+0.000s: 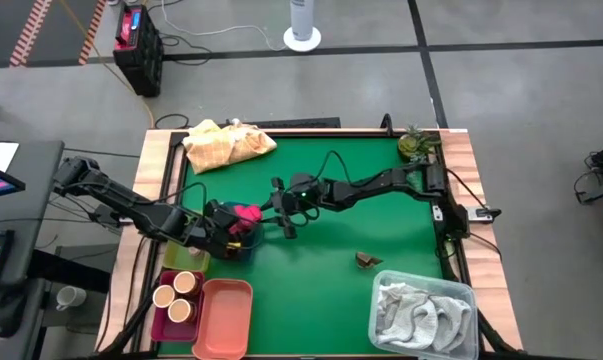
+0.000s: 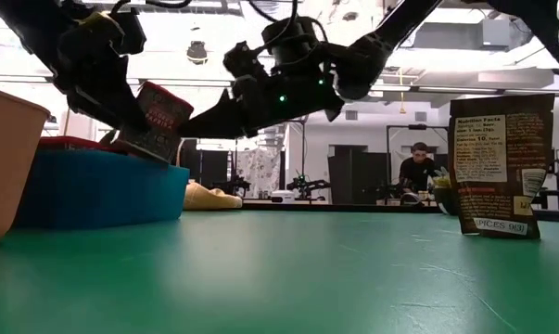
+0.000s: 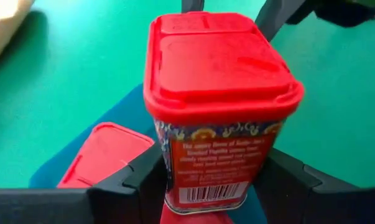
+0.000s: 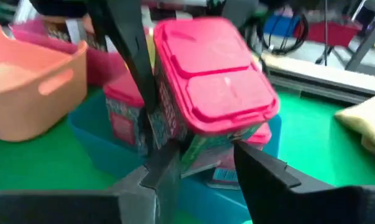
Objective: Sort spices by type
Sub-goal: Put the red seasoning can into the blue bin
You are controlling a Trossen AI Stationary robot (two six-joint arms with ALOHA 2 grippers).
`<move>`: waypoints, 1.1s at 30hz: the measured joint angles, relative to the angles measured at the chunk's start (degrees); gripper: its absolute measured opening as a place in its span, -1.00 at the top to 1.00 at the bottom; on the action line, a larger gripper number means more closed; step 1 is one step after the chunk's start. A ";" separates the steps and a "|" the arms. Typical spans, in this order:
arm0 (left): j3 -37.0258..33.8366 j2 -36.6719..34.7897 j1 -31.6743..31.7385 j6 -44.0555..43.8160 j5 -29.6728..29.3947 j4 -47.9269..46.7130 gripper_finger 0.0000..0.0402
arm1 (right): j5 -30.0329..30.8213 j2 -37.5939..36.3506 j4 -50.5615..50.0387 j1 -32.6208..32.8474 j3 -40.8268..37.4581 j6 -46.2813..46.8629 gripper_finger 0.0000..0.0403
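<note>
A pink-red spice packet [image 3: 218,106] with a red lid is in my left gripper [image 3: 206,190], tilted over the blue bin [image 2: 94,190] at the table's left side. More pink-red packets [image 3: 103,155] lie in that bin. My right gripper [image 4: 206,171] is open and reaches in from the table's right, its fingers either side of the packet's [image 4: 212,74] lower end. Short jars with tan lids [image 1: 176,295] stand in the magenta bin. A small brown packet [image 1: 368,260] stands on the green mat. The tiny grey-capped jar is in the yellow-green bin at the left. My left gripper pinches the packet's lower body [image 3: 175,180], near the barcode end, between its two fingers [image 3: 134,180]. It comes slanting down from the table's left. The packet is tilted, lid end up, above the packets in the blue bin. My right gripper's fingers [image 4: 162,165] stand close at the packet's lower end; I cannot tell whether they touch it.
A salmon bin [image 1: 221,315] sits beside the magenta one at the near left corner. A clear bin with the grey-white towel [image 1: 421,315] is near right. The yellow cloth [image 1: 226,143] lies far left, a green plant-like thing [image 1: 413,145] far right. Bare green mat spreads mid-table.
</note>
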 joint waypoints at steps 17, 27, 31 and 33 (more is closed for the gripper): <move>0.11 -0.03 1.54 -0.88 3.90 -0.24 -0.48 | -0.01 1.57 -2.43 0.04 3.78 0.88 0.11; 0.13 -0.03 3.77 0.60 3.88 1.13 -0.48 | 0.10 1.47 -2.42 -0.95 4.09 3.76 0.11; 0.13 -0.03 3.82 1.48 3.72 2.25 -0.49 | 0.13 1.47 -3.34 -1.61 4.09 4.56 0.11; 0.13 -0.03 3.95 2.26 3.31 3.06 -0.51 | 0.12 1.47 -3.68 -1.89 4.10 4.60 0.11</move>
